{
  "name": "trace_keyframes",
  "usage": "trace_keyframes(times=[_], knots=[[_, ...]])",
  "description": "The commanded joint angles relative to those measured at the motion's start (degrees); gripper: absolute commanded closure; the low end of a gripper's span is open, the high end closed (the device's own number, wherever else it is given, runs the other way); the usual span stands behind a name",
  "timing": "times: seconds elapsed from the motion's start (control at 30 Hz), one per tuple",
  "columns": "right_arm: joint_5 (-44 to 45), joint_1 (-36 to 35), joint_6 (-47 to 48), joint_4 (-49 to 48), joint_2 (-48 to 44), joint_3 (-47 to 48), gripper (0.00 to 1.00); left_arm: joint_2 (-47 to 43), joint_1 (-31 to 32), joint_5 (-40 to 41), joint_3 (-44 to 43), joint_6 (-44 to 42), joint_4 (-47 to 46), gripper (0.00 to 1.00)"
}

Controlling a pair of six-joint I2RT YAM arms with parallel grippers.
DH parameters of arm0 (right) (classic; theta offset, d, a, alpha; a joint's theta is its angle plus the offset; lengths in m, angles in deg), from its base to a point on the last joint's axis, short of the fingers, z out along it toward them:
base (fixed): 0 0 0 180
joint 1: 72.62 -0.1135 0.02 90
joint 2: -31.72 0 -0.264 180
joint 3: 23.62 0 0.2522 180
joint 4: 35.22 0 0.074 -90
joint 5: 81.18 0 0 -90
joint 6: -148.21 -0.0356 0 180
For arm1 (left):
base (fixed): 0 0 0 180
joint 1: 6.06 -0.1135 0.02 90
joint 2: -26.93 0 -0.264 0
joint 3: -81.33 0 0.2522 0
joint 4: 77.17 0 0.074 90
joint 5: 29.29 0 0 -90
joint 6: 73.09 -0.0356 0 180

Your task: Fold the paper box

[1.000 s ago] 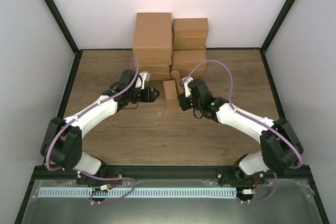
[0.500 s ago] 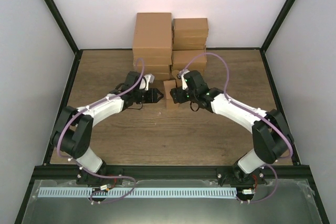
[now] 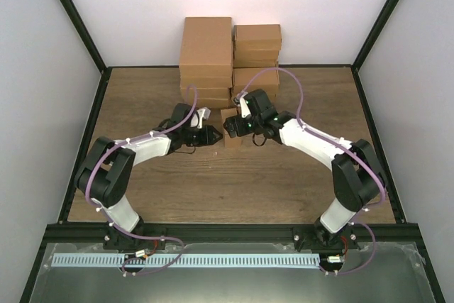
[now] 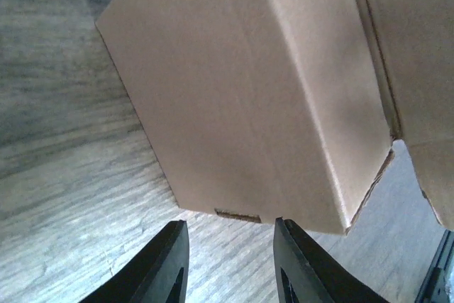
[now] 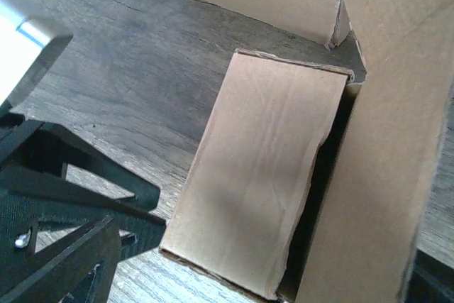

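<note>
The paper box (image 3: 230, 133) is a small tan carton standing on the wooden table in front of the stacked cartons. In the right wrist view its closed panel (image 5: 262, 175) faces me, with a broad flap (image 5: 386, 140) raised along its right side and a dark gap between the two. My left gripper (image 4: 230, 246) is open just short of the box's lower edge (image 4: 237, 216), with only bare wood between its fingers (image 4: 170, 264). My right gripper (image 3: 233, 127) is open at the box's top right, jaws spread wide.
Two stacks of larger brown cartons (image 3: 206, 54) (image 3: 257, 51) stand against the back wall right behind the box. The left arm's dark fingers (image 5: 78, 175) reach in beside the box on the left. Black frame rails (image 3: 227, 228) border the table.
My right gripper has swung left onto the box and opened. My left gripper has slid right toward the box, and its jaws have narrowed.
</note>
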Motion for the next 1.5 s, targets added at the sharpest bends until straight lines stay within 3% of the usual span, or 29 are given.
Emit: trace_keyframes(times=[0.0,0.6,0.93,1.47], knots=[[-3.43,2.20,0.53,0.60,1.75,3.77,0.12,0.28,-0.02,-2.48,1.38,1.15,-4.00,0.65],[-15.41,3.93,2.63,1.94,6.42,6.50,0.12,4.24,2.82,-7.29,-2.04,-0.33,-7.85,0.68],[-14.03,5.78,2.81,1.41,3.10,4.01,0.00,4.06,6.84,-5.15,-0.94,2.48,-10.94,0.68],[-3.60,5.82,0.75,1.37,-1.59,0.92,0.00,6.47,11.50,-0.80,-0.43,6.46,-18.39,0.69]])
